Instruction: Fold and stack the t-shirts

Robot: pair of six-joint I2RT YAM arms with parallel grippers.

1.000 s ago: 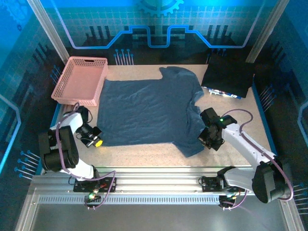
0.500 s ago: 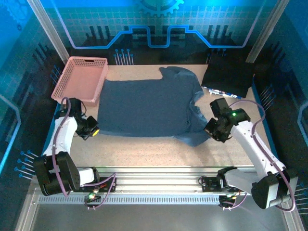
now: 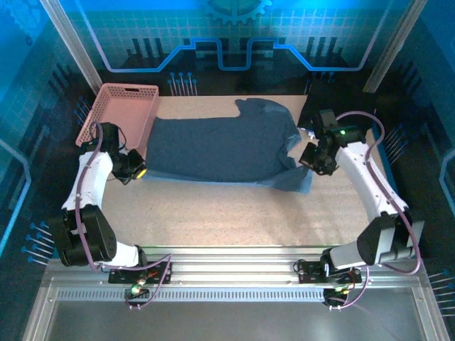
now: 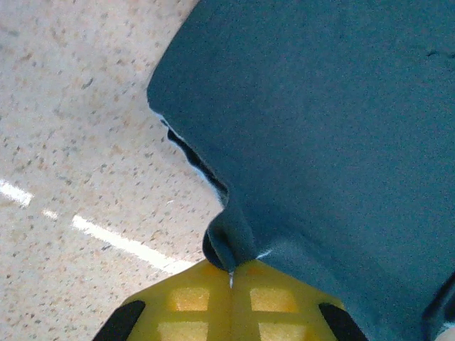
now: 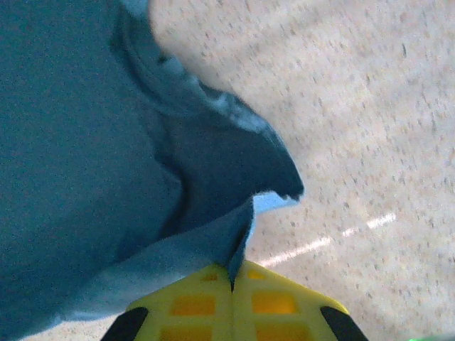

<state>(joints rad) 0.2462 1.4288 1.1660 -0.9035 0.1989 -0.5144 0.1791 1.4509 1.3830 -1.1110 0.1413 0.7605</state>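
Nearer, bare table (image 3: 242, 213) beside t-shirt (image 3: 220, 145) hem

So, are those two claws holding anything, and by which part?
The dark slate-blue cloth t-shirt: left gripper pinches its near-left corner, right gripper its near-right corner.

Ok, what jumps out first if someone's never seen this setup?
A slate-blue t-shirt spread across the middle of the table grabs the eye first. The left gripper and the right gripper are each shut on its near edge, one at each end. A pink basket sits at the far left.
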